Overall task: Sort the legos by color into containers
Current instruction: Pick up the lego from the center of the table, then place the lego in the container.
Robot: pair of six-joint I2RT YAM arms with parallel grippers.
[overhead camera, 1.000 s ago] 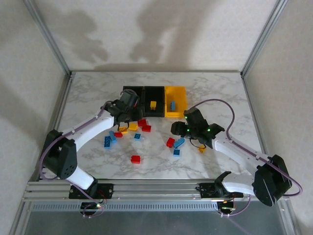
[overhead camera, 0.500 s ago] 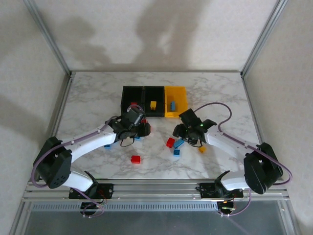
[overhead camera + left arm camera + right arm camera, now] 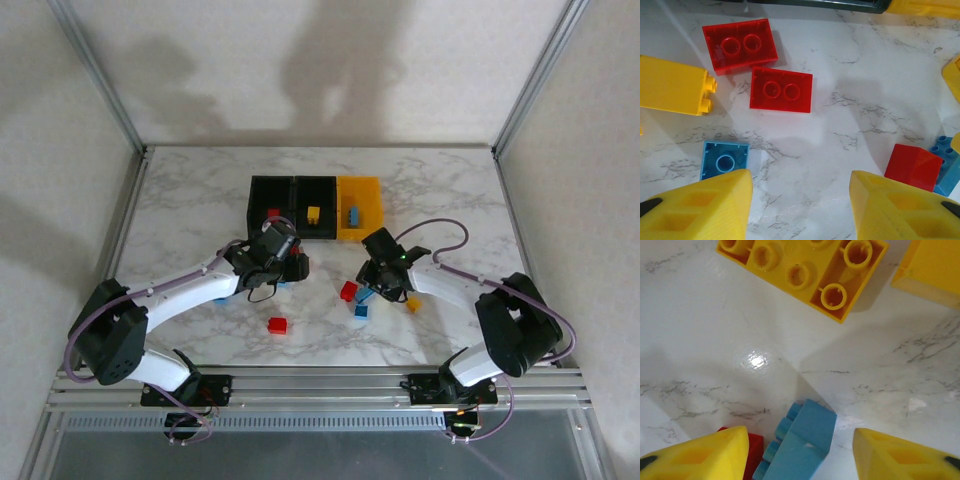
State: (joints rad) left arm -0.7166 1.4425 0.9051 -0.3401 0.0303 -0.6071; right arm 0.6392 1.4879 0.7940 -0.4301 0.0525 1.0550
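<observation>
Three bins stand in a row: a black bin (image 3: 262, 190) with a red lego, a black bin (image 3: 318, 189) with a yellow lego, and a yellow bin (image 3: 366, 193) with a blue lego. My left gripper (image 3: 288, 266) (image 3: 800, 200) hangs open over bare marble. Two upturned red legos (image 3: 781, 90) lie ahead of it, a small blue lego (image 3: 725, 159) by its left finger. My right gripper (image 3: 377, 277) (image 3: 800, 450) is open and low, its fingers either side of a blue lego (image 3: 807, 437) lying on its side. A red lego (image 3: 754, 449) sits by its left finger.
A yellow lego (image 3: 671, 85) lies left of the red pair, and a red lego (image 3: 914, 166) near the right finger. An upturned yellow lego (image 3: 805, 267) lies ahead of the right gripper. Loose on the table are a red lego (image 3: 277, 324) and a yellow lego (image 3: 412, 303).
My left gripper came away from the left black bin, toward the near right, and now sits over the loose legos. My right gripper lowered over the blue lego.
</observation>
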